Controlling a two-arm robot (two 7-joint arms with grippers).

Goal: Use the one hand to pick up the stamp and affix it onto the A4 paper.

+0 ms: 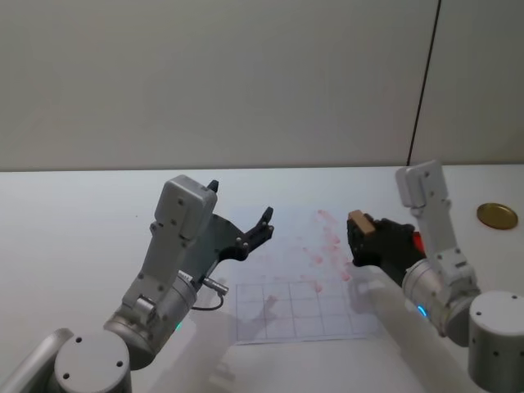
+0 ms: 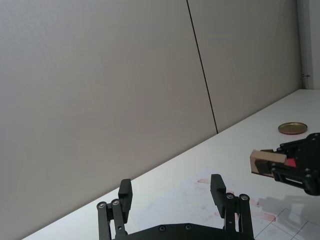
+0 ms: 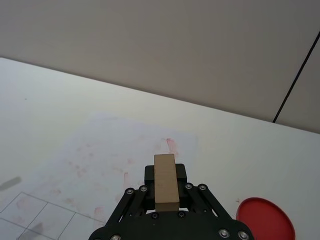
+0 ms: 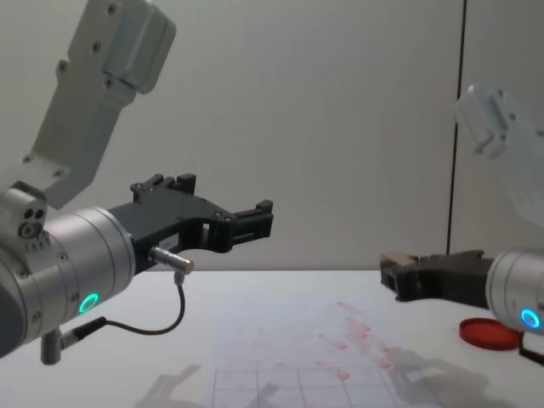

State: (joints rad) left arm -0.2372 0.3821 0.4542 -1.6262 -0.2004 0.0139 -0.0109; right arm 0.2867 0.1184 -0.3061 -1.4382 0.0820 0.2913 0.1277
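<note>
The stamp (image 1: 359, 221), a small tan wooden block, is clamped lengthwise in my right gripper (image 1: 362, 239), which is shut on it and held in the air over the right edge of the A4 paper (image 1: 295, 286). From the right wrist, the stamp (image 3: 166, 186) sticks out past the black fingers (image 3: 150, 174), with the smudged paper (image 3: 100, 160) below. From the side, the stamp (image 4: 395, 257) hovers clear of the paper (image 4: 297, 348). My left gripper (image 1: 240, 201) hangs open and raised above the sheet's left part.
A flat red ink pad (image 3: 265, 220) lies on the white table just right of the paper, also seen as the red pad (image 4: 489, 333). A gold round lid (image 1: 497, 215) sits at the far right. A grey wall stands behind the table.
</note>
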